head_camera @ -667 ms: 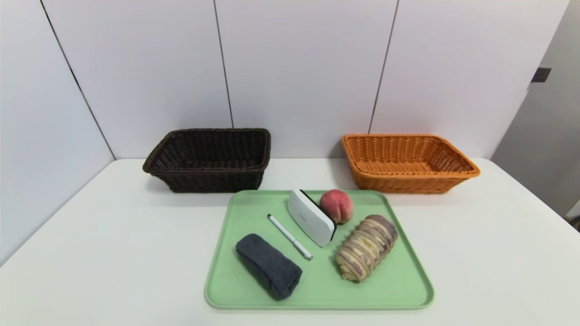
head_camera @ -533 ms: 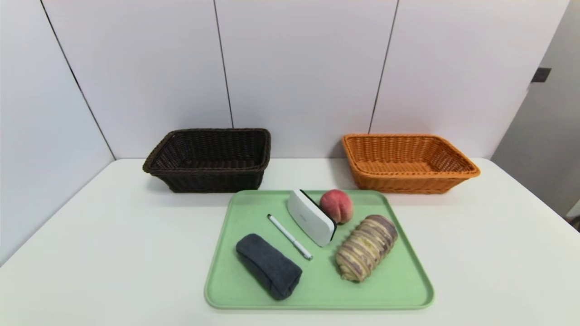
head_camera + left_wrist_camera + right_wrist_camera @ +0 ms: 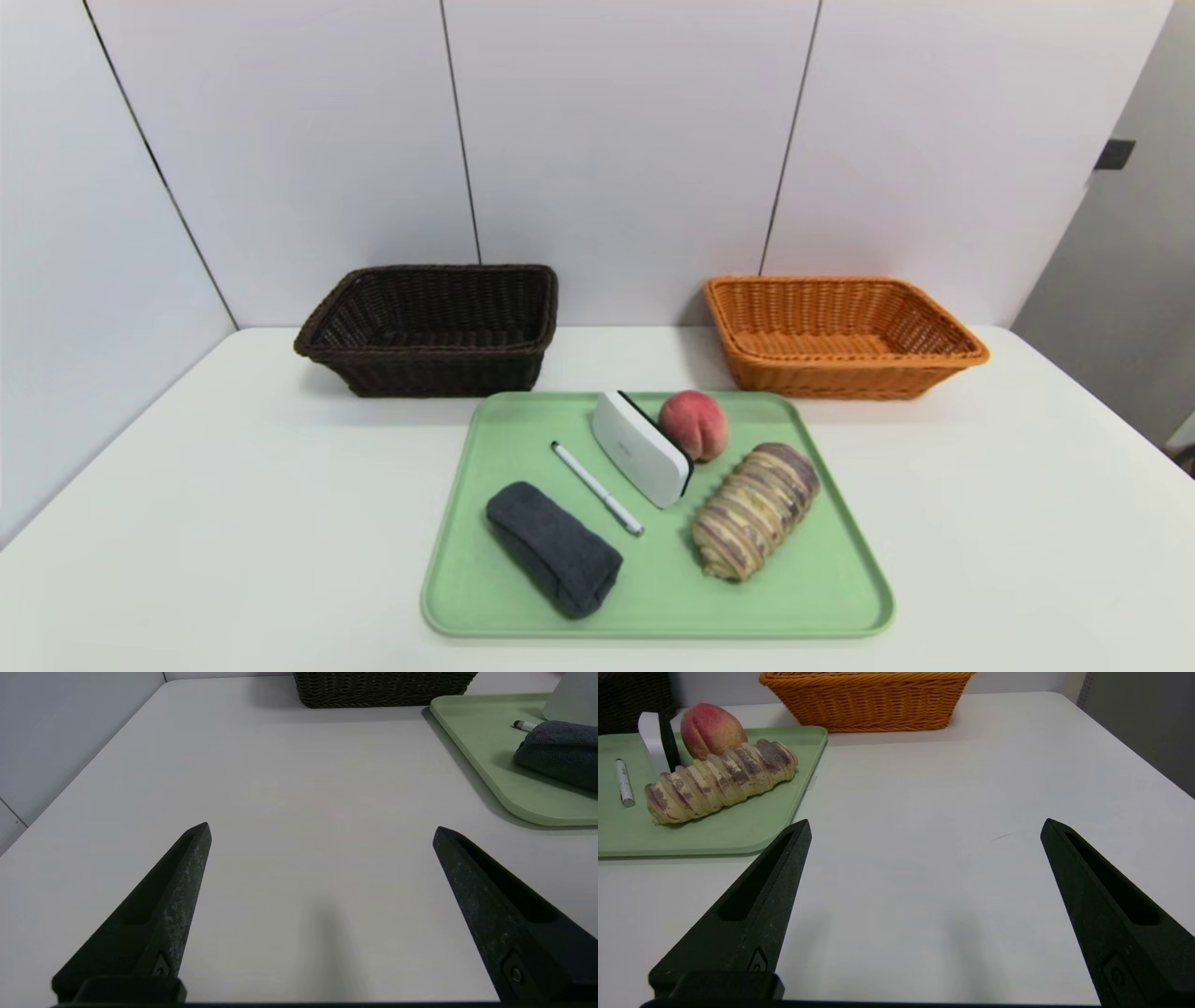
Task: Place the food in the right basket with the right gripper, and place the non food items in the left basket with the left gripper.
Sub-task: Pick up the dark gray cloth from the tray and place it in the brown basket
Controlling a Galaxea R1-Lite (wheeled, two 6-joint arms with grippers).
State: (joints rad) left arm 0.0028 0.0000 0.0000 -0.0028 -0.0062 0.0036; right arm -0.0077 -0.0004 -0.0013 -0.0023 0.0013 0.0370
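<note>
White table (image 3: 233,485), peach (image 3: 712,729) beyond right gripper (image 3: 924,826)

Left claw (image 3: 321,830) & right claw (image 3: 924,826): black, pointed, slotted fingers.

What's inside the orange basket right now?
The orange basket shows only bare woven floor; its near wall hides the front strip. The peach and bread roll sit on the tray.
</note>
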